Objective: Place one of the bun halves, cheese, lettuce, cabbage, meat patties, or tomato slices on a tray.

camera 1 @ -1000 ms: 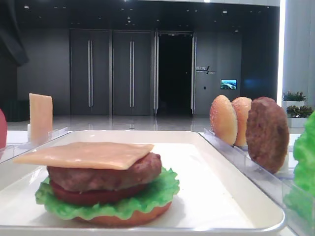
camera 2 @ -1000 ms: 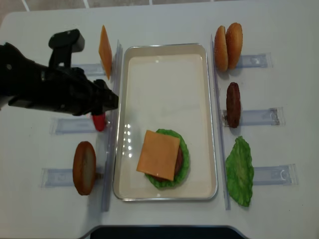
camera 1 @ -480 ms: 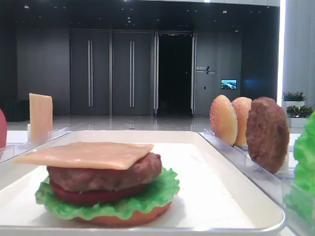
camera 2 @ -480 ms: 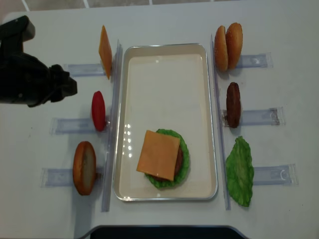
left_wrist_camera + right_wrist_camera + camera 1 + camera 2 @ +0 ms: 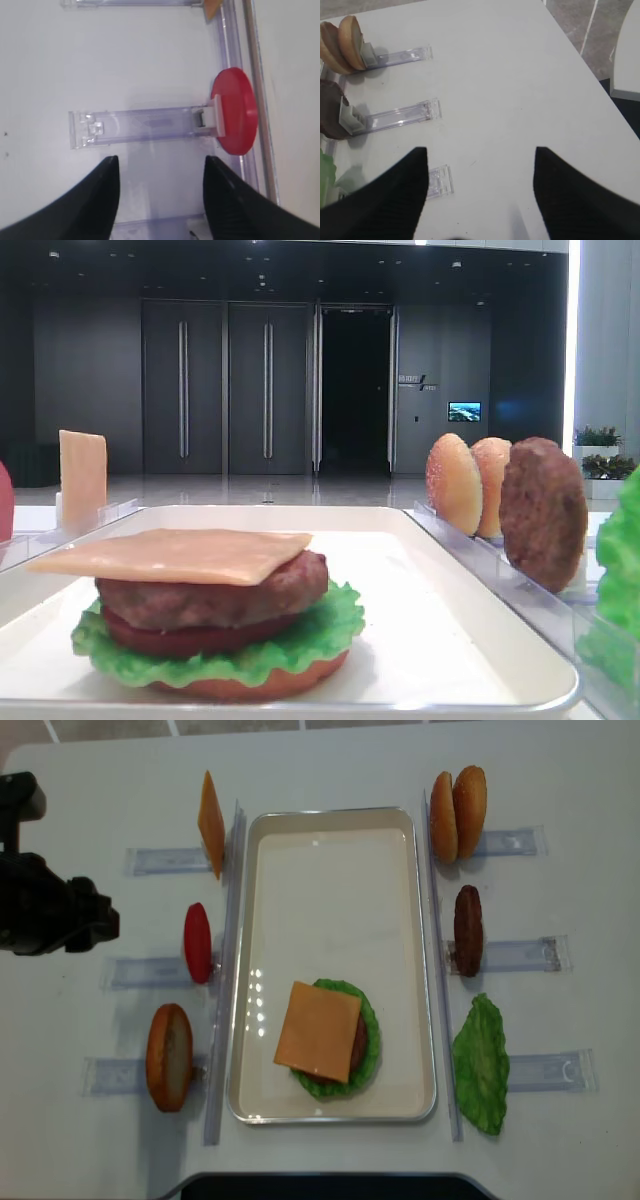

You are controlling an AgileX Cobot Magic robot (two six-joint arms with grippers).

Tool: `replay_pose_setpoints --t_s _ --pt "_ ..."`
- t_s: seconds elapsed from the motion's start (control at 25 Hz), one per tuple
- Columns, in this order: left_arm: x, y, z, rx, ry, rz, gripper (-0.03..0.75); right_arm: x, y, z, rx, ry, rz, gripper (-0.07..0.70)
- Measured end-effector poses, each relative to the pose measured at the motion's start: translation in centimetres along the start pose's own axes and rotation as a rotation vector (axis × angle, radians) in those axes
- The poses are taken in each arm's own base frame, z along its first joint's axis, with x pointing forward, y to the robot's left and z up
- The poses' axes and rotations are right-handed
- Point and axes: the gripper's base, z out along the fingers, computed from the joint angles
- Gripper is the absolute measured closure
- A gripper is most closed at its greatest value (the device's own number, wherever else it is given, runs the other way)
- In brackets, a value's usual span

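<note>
The cheese tops the stack near the tray's front edge and overhangs it, so a clumsy next layer could tip it. The left claw and right claw both gape empty over the counter.

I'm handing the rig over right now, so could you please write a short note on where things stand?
Left gripper: open, empty, hanging over the rack by the tomato slice.
Right gripper: open, empty, over bare table.
Done: on the tray a stack of bun, lettuce, tomato, patty, topped with cheese.
Still in racks: spare cheese slice, single bun half, two bun halves, patty, lettuce leaf.
Left: probably a bun half on top.
</note>
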Motion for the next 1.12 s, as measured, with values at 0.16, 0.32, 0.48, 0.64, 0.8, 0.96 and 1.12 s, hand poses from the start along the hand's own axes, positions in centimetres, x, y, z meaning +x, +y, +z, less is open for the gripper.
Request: replay_pose_setpoints --t_s 0.16,0.32,0.48,0.64,0.8,0.96,1.12 --pt "0.4 0.2 -1.1 -0.047 -0.005 0.002 0.302 0.0 0.0 0.0 0.0 0.0 0.0 0.171" --pt "1.0 0.2 -2.8 -0.078 -0.031 0.007 0.302 0.0 0.0 0.0 0.0 0.0 0.0 0.171" --pt "2.1 -0.1 -4.5 -0.088 -0.017 0.011 0.303 0.0 0.0 0.0 0.0 0.0 0.0 0.171" --pt "3.3 -0.4 -6.5 -0.091 -0.039 0.017 0.303 0.0 0.0 0.0 0.0 0.0 0.0 0.171" --pt "5.1 -0.8 -8.0 -0.094 -0.081 0.021 0.304 0.0 0.0 0.0 0.0 0.0 0.0 0.171" --pt "7.2 -1.2 -8.9 -0.087 -0.106 0.017 0.304 0.0 0.0 0.0 0.0 0.0 0.0 0.171" --pt "9.3 -1.4 -9.0 -0.084 -0.117 0.0 0.304 0.0 0.0 0.0 0.0 0.0 0.0 0.171"
